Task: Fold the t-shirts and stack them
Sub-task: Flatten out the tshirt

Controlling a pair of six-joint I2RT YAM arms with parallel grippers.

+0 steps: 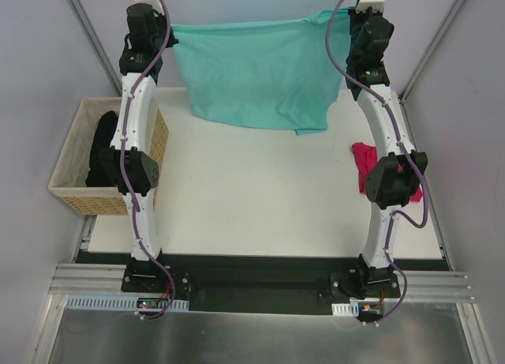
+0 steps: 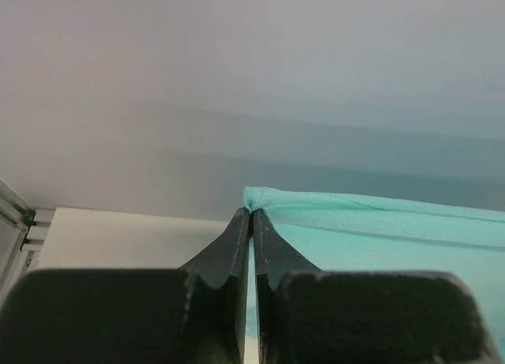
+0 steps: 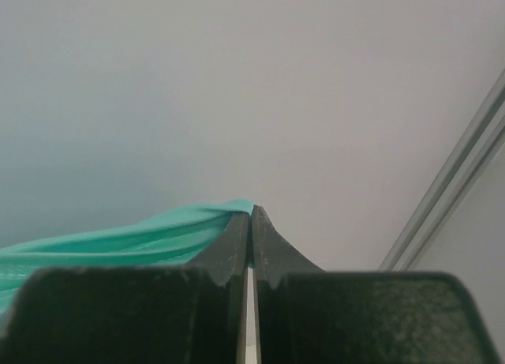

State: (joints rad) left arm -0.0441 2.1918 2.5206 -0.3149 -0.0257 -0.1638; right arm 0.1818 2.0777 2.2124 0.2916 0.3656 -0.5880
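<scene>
A teal-green t-shirt [image 1: 256, 72] hangs stretched between both arms high over the far side of the table. My left gripper [image 2: 252, 212] is shut on its left top corner [image 2: 264, 197]. My right gripper [image 3: 252, 209] is shut on the right top corner, the cloth [image 3: 142, 238] trailing off to the left. In the top view the left gripper [image 1: 172, 34] and right gripper [image 1: 341, 20] hold the shirt's upper edge taut; the hem hangs toward the table. A magenta-pink t-shirt [image 1: 364, 160] lies crumpled at the right, partly behind the right arm. Black t-shirts [image 1: 102, 147] sit in the basket.
A tan woven basket [image 1: 75, 192] stands on the table's left edge. The white table top [image 1: 252, 198] lies between the two arms. Grey walls and metal frame posts [image 1: 438, 40] close in the back and sides.
</scene>
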